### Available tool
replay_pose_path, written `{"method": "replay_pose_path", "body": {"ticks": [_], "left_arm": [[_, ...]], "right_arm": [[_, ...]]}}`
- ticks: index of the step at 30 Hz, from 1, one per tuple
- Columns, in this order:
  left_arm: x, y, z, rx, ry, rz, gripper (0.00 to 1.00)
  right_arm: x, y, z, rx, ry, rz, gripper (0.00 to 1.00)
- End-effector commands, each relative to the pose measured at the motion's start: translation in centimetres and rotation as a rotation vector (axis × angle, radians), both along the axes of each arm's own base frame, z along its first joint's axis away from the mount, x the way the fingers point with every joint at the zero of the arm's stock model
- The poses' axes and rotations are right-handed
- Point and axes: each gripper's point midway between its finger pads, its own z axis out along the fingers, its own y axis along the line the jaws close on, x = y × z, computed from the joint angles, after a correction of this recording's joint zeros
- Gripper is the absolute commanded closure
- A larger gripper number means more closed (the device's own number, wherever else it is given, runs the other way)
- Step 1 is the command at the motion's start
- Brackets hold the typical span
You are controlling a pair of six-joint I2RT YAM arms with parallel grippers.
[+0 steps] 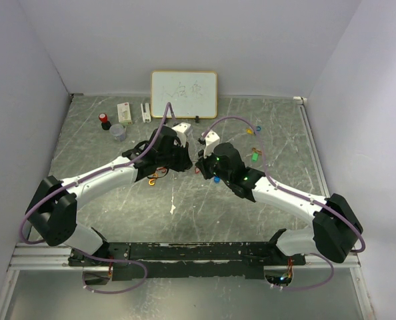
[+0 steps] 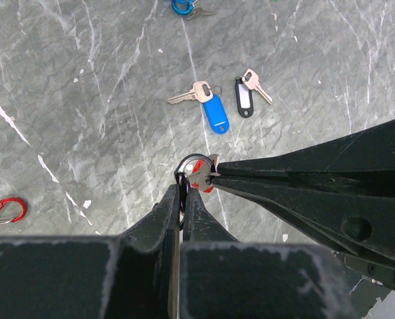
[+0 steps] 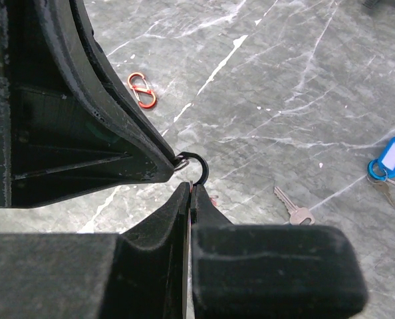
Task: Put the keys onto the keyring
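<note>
In the left wrist view my left gripper is shut on the dark keyring, held upright above the table. My right gripper comes in from the right, shut on a silver key with a red tag that touches the ring. The right wrist view shows the same meeting: the keyring arcs between the left gripper's tip and my right gripper. From above, both grippers meet at mid-table. Loose keys lie below: a blue-tagged one, a black-tagged one, a bare key.
A red carabiner clip and an orange one lie on the marble table. Another blue tag, a green tag and a yellow one are scattered right. A whiteboard, small boxes and a cup stand at the back.
</note>
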Motion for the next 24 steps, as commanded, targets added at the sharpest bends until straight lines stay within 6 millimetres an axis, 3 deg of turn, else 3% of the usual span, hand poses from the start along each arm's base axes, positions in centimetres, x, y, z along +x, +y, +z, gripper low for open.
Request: {"method": "replay_pose_path", "body": {"ticks": [1, 21, 23, 24], "left_arm": [[-1.2, -0.5, 1.7, -0.043, -0.003, -0.068, 0.93], [-2.4, -0.3, 1.0, -0.048, 0.01, -0.109, 0.93], [-2.3, -0.2, 1.2, -0.049, 0.004, -0.096, 0.87], [-2.2, -0.1, 1.3, -0.05, 0.003, -0.09, 0.77]], "right_arm": [[0.8, -0.3, 1.0, -0.006, -0.04, -0.027, 1.0], [1.3, -0.7, 1.5, -0.018, -0.06, -0.051, 1.0], [1.3, -0.8, 1.4, -0.019, -0.06, -0.054, 1.0], [1.3, -0.8, 1.4, -0.021, -0.059, -0.055, 1.0]]}}
